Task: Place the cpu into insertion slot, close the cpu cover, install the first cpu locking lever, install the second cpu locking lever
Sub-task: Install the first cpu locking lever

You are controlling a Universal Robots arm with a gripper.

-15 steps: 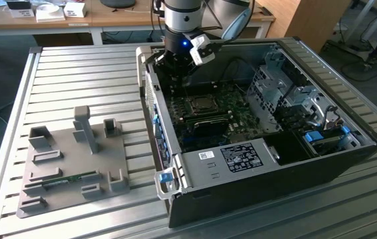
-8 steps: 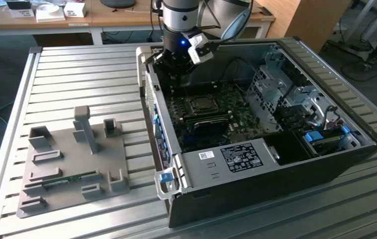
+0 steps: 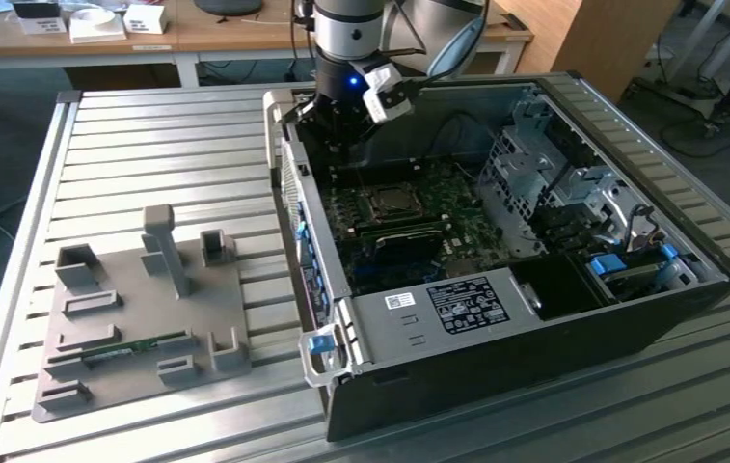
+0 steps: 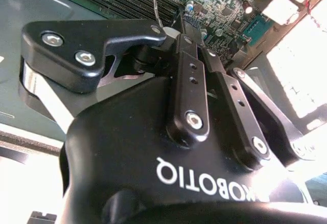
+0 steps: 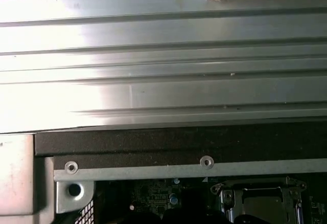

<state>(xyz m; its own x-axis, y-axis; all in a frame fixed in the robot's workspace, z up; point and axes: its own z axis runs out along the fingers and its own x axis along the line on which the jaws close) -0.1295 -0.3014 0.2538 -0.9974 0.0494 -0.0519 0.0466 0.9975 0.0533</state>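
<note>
In the exterior view the open computer case (image 3: 494,318) lies on the slatted metal table. The green motherboard (image 3: 468,227) holds the insertion slot (image 3: 388,203), and the cpu (image 3: 392,200) shows as a silvery square inside it. The cpu cover (image 5: 261,189) lies as a metal frame around the chip in the first wrist view. I cannot make out the locking levers. My gripper (image 3: 334,154) hangs inside the case near its back wall, above and beyond the slot. In the second wrist view its fingers (image 4: 191,55) converge at the tips, shut, with nothing seen between them.
A grey fixture plate (image 3: 133,309) with upright holders lies on the table at the exterior view's left, with a green memory stick (image 3: 121,349) on it. Drive cages (image 3: 557,183) and a power supply (image 3: 455,304) crowd the case. A wooden desk (image 3: 210,39) stands behind.
</note>
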